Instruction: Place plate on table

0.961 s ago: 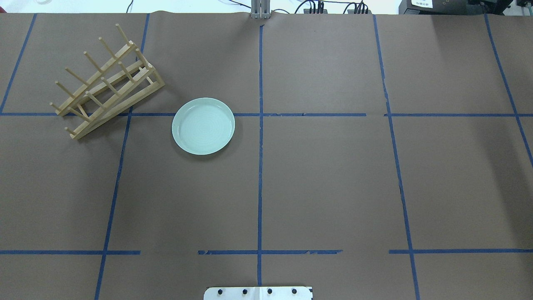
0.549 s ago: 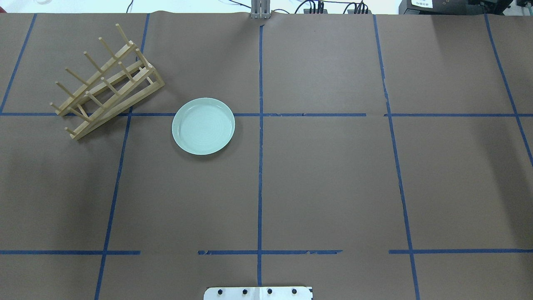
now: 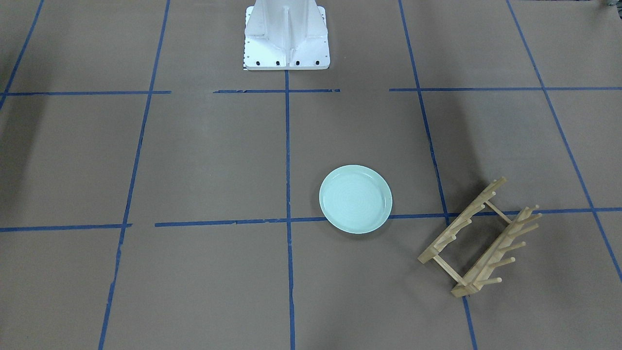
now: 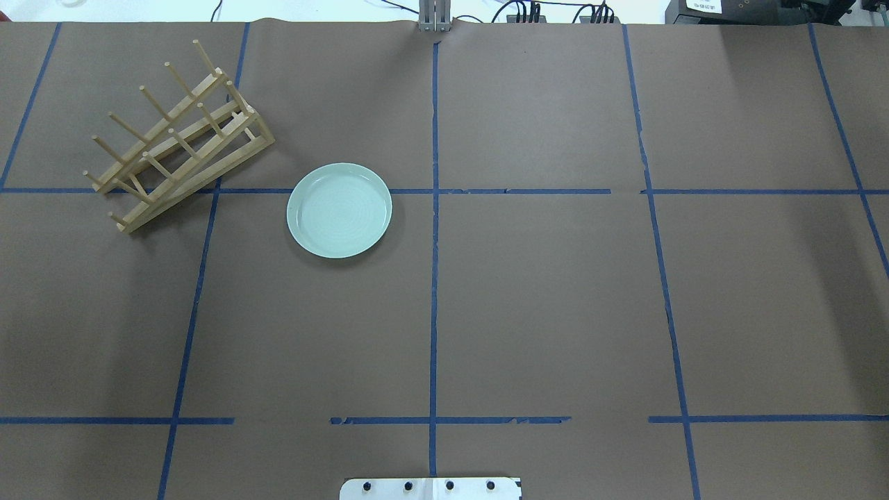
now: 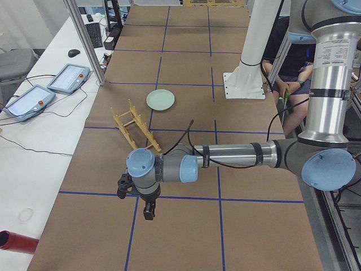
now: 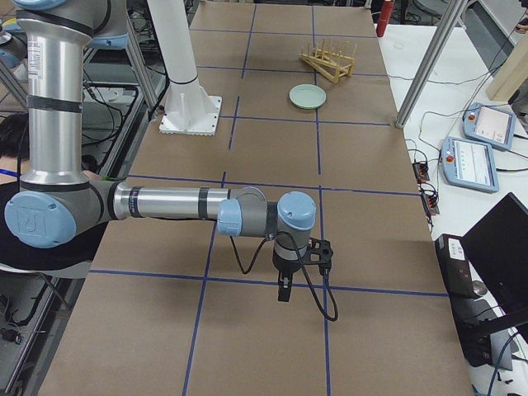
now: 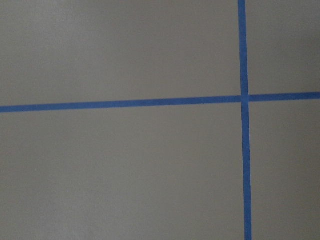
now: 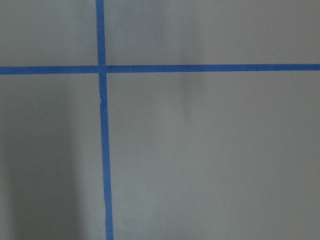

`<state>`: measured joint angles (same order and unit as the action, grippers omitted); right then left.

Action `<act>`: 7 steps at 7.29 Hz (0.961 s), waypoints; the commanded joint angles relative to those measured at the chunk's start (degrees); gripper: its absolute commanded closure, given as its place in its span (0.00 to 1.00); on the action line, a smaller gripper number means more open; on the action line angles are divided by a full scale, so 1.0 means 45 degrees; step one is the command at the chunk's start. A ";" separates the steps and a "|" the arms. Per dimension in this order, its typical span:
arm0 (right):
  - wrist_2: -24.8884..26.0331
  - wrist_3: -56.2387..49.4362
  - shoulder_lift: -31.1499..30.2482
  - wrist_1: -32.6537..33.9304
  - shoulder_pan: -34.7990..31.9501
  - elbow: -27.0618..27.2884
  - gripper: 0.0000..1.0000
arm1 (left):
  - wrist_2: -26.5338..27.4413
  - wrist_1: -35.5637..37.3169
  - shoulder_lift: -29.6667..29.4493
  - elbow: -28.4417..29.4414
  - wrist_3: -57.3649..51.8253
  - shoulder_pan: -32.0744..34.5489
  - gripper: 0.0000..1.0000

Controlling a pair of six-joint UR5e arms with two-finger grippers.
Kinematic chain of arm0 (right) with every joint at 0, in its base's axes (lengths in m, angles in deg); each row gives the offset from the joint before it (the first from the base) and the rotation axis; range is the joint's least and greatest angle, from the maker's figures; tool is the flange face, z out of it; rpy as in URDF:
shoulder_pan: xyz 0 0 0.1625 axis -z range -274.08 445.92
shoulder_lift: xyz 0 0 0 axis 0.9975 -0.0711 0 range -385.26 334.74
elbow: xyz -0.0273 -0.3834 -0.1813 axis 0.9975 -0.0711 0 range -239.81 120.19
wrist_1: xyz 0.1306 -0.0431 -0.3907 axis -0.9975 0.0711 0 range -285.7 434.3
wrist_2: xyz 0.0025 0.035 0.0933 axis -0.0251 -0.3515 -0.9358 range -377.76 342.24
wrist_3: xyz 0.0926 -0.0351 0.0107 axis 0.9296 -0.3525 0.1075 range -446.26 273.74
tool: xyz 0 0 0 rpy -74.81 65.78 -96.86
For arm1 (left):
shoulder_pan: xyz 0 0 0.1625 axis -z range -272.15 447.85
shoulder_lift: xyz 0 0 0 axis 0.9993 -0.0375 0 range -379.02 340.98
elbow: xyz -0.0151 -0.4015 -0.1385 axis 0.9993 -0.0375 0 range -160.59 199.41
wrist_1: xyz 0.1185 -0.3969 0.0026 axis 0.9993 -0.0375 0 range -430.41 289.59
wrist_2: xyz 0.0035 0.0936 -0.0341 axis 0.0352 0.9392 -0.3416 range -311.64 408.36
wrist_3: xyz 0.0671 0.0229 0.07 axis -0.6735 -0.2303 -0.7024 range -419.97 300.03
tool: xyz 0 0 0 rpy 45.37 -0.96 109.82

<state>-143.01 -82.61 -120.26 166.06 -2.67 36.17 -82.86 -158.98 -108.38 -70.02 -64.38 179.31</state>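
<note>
The pale mint-green plate (image 4: 339, 210) lies flat and upright on the brown table (image 4: 555, 298), left of the centre tape line; it also shows in the front view (image 3: 355, 198). No gripper touches it. My left gripper (image 5: 148, 212) hangs over the table far from the plate (image 5: 160, 100), beyond the rack. My right gripper (image 6: 284, 290) hangs over the table's other end, far from the plate (image 6: 307, 96). I cannot tell whether either is open or shut. Both wrist views show only brown paper (image 7: 125, 175) and blue tape.
A wooden peg rack (image 4: 177, 139) stands just left of the plate in the top view, right of it in the front view (image 3: 481, 238). The white robot base (image 3: 285, 34) sits at the table's near edge. Tablets (image 6: 483, 144) lie on a side bench.
</note>
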 commanded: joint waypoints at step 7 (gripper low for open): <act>0.0000 -0.0012 0.0000 0.0000 0.0000 0.0000 0.00 | -0.0566 0.1635 0.0247 -0.1787 -0.0210 -0.0031 0.00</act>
<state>-143.01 -82.62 -120.26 166.06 -2.67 36.13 -85.31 -151.05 -107.11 -78.33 -65.31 179.25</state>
